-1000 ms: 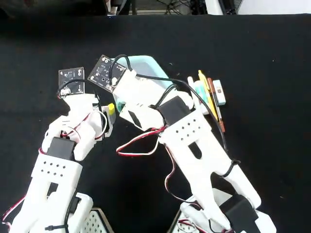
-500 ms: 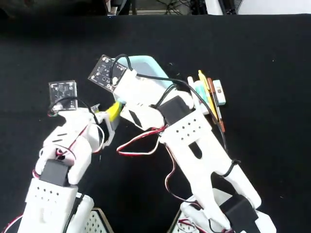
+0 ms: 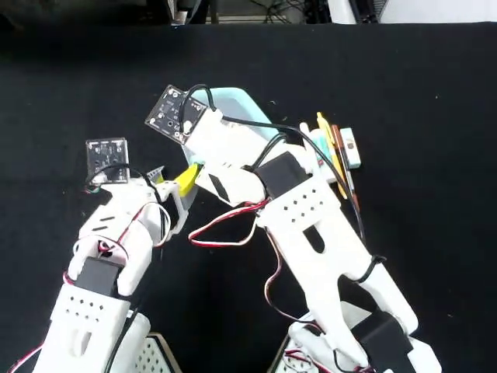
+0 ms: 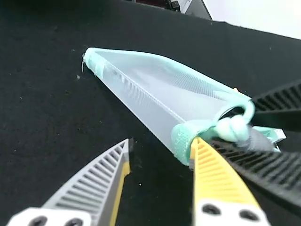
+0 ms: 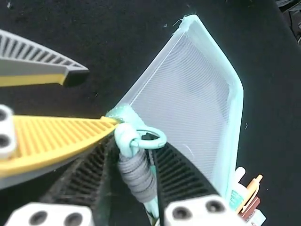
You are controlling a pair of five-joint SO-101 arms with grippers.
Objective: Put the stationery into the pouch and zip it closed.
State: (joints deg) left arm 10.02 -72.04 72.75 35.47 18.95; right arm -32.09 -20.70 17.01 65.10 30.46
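Showing translucent mint-green mesh pouch [image 4: 155, 89].

There is one pale green pouch [image 3: 233, 101] on one black table [image 3: 435, 93], and it has one zipper pull [image 5: 136, 174]. Beside it lies one small heap of stationery [image 3: 338, 151]. At least four pieces can be counted, one of them a yellow pen [image 3: 324, 128], but the exact number cannot be told. There are two arms, the left arm [image 3: 101, 264] and the right arm [image 3: 326, 233], and two grippers, the left gripper [image 4: 160, 143] and the right gripper [image 5: 136, 155].
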